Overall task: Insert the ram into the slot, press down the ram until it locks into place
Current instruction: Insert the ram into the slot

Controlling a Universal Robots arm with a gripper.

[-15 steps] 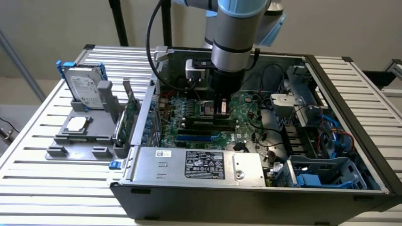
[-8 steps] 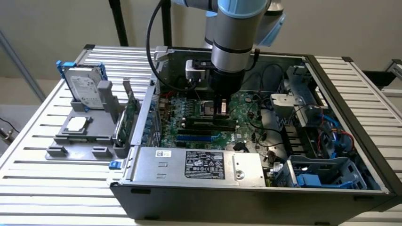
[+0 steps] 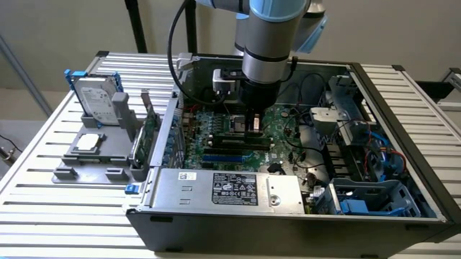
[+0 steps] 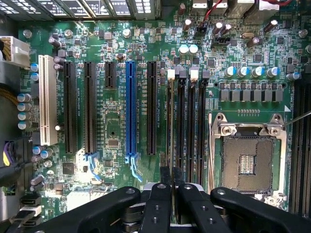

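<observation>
Several parallel black memory slots (image 4: 182, 126) lie between the blue slot and the processor socket. The ram (image 4: 170, 121) shows as a thin edge-on strip standing in the slot nearest the blue one, which has a white end latch (image 4: 170, 74). My gripper (image 4: 172, 171) is shut, its two fingertips pressed side by side over the ram's near end. I cannot tell whether they touch it. In the exterior view the gripper (image 3: 253, 127) hangs straight down inside the open case, just above the slots (image 3: 238, 142).
A blue slot (image 4: 130, 107) and the silver processor socket (image 4: 248, 160) flank the memory slots. The power supply (image 3: 230, 189), a drive cage (image 3: 374, 197) and cables crowd the case. Outside it, a grey fixture (image 3: 94, 156) carries a hard drive (image 3: 97, 100) and an expansion card (image 3: 149, 132).
</observation>
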